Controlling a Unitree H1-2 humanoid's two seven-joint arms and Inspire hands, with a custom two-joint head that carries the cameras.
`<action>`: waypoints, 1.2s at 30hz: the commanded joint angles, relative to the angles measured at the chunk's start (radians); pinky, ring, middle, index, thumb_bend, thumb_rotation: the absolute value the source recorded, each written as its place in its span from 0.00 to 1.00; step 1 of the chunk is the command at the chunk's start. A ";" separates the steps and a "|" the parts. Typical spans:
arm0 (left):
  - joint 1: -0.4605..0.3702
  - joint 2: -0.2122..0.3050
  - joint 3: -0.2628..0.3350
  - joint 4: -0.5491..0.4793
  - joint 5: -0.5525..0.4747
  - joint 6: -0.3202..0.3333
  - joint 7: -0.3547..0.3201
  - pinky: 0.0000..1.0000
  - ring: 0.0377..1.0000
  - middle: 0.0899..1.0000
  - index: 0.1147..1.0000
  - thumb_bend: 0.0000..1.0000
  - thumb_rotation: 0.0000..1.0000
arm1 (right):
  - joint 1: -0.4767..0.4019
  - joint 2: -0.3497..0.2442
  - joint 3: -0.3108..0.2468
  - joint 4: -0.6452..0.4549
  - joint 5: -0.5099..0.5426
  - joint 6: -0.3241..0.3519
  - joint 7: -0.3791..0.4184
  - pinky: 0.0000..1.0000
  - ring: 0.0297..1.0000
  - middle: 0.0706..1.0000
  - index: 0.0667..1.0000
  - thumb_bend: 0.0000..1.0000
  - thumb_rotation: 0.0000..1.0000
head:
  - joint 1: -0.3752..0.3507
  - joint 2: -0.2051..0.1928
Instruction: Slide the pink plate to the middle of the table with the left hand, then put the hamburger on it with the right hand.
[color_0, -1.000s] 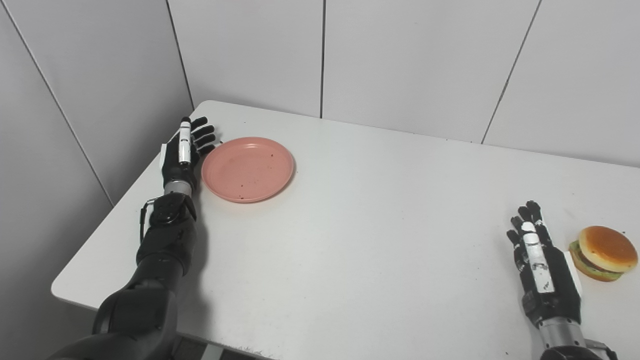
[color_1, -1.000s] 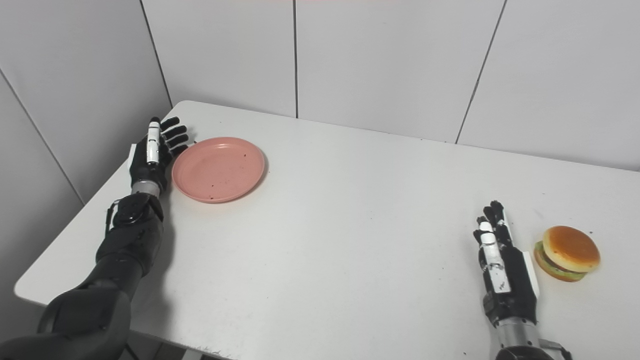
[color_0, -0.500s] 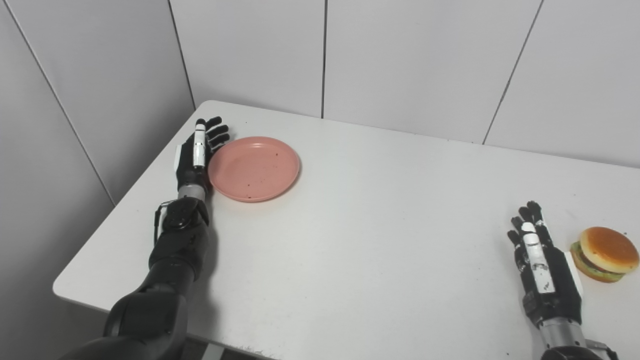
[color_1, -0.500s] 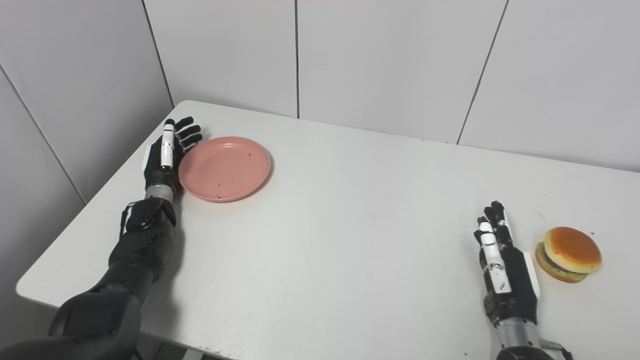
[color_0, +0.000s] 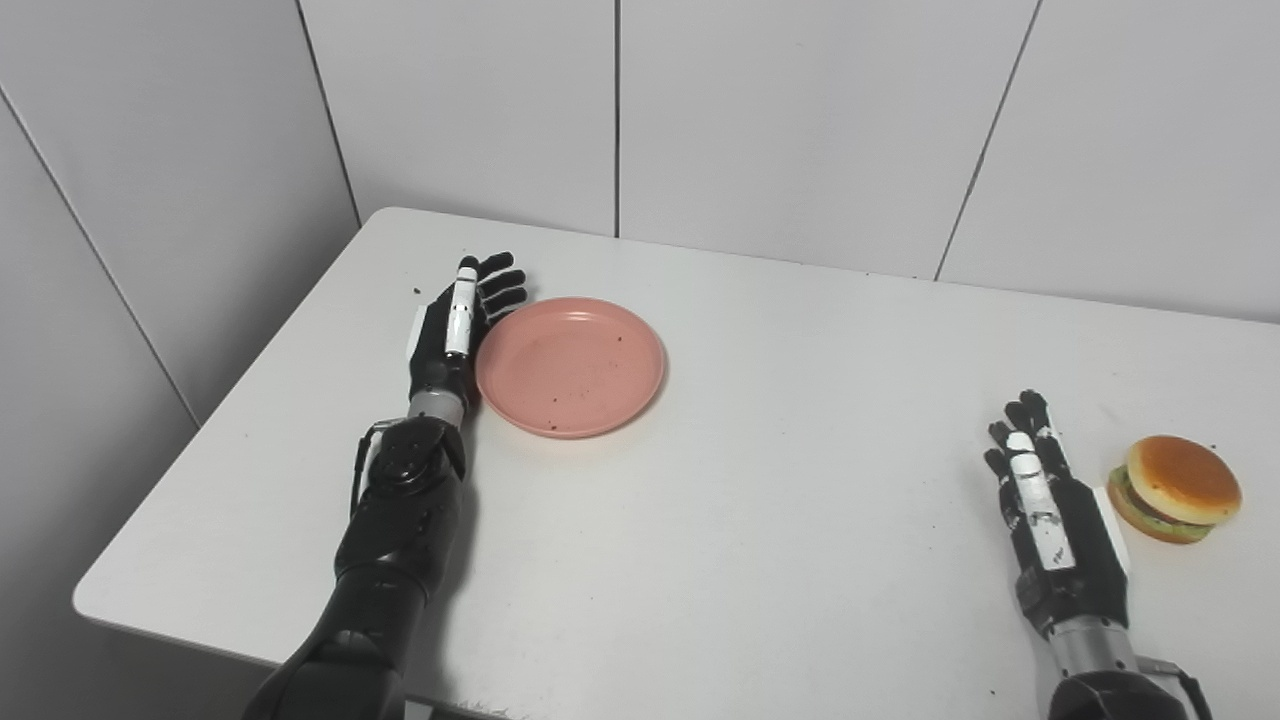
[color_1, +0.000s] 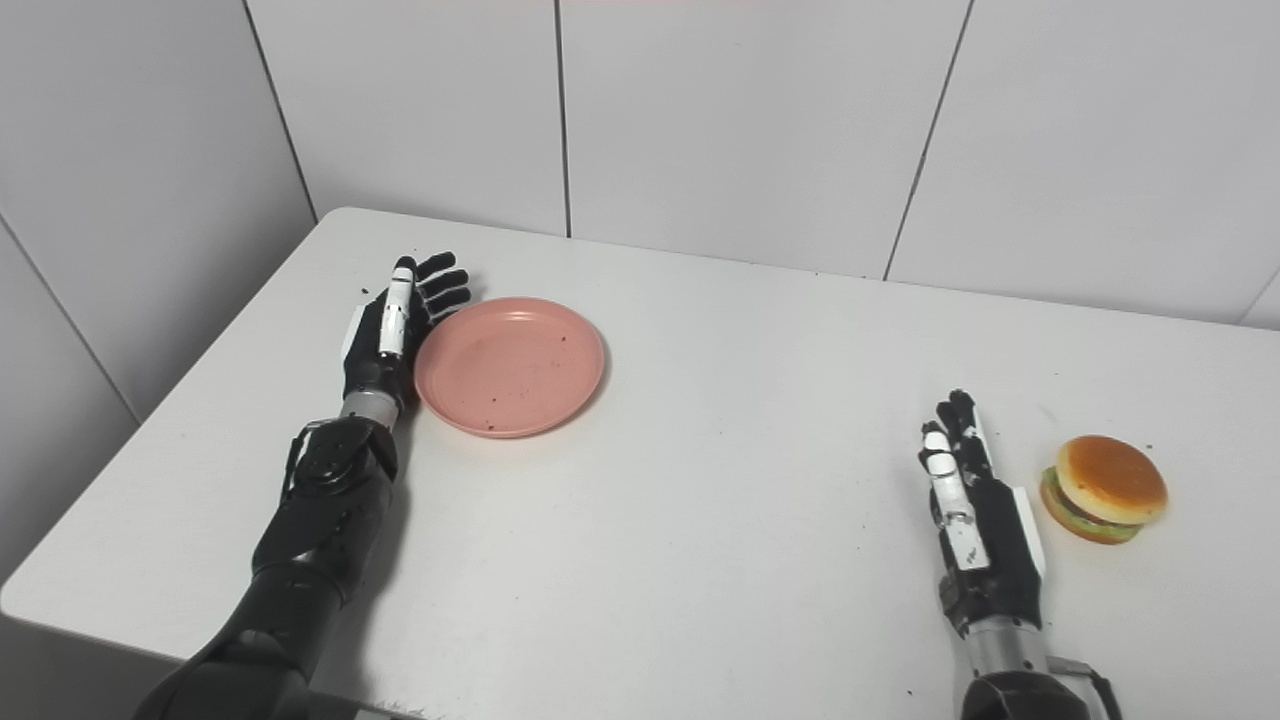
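The pink plate lies empty on the left part of the white table. My left hand is open with its fingers straight, standing on edge against the plate's left rim. The hamburger sits near the table's right edge. My right hand is open and empty, just left of the hamburger and a small gap apart from it. In the right eye view the plate and the hamburger show the same way.
Grey panel walls stand close behind the table and along its left side. The table's front edge runs along the bottom of the picture. Small dark crumbs speckle the plate and the tabletop.
My left hand has pushed the plate to the right, away from the table's left corner. The camera has also shifted. The right hand and hamburger have stayed put.
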 joint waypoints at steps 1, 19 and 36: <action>-0.011 -0.007 -0.012 -0.032 -0.011 0.027 -0.028 0.71 0.74 0.72 0.68 0.38 1.00 | -0.029 0.004 0.011 -0.038 -0.011 -0.005 -0.001 1.00 0.99 1.00 1.00 0.49 0.76 | -0.023 0.002; 0.119 -0.169 -0.115 -0.301 0.036 0.201 0.000 0.70 0.73 0.69 0.64 0.33 0.98 | -0.045 0.049 0.037 -0.010 -0.054 -0.023 -0.026 1.00 1.00 1.00 1.00 0.50 0.75 | -0.219 0.021; 0.205 -0.275 -0.239 -0.358 0.107 0.171 -0.032 0.75 0.76 0.73 0.68 0.34 1.00 | -0.047 0.054 0.040 -0.017 -0.045 0.009 -0.028 1.00 1.00 1.00 1.00 0.57 0.75 | -0.239 0.024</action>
